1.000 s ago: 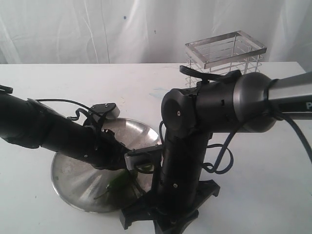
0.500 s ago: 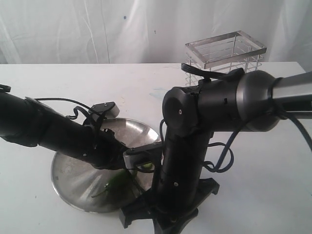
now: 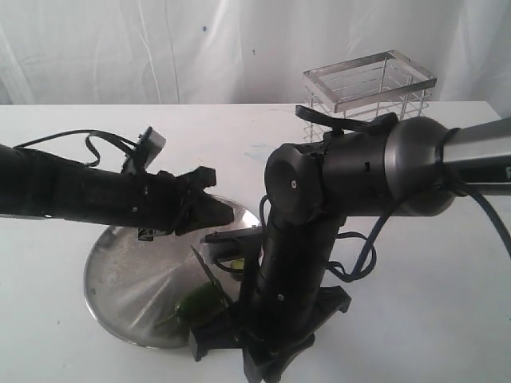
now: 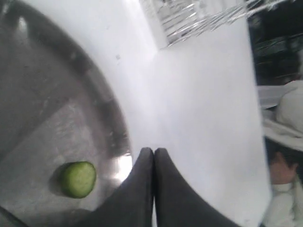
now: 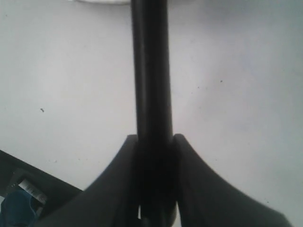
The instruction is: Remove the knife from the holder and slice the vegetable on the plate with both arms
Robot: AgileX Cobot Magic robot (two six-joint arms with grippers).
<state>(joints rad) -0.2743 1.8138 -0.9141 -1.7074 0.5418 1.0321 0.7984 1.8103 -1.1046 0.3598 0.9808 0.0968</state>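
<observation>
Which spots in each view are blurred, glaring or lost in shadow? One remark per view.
Exterior view: glare streaks the plate, and the backdrop is washed out. Left wrist view: everything is soft, the holder a bright smear, with a glint on the plate rim beside the shut left pincer. Right wrist view: the knife is a featureless black silhouette.

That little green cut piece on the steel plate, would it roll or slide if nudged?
The cut piece looks round and stubby, so it may roll. The plate is shiny steel, so the piece would likely slide easily. It is small, so probably light and easily flicked.
</observation>
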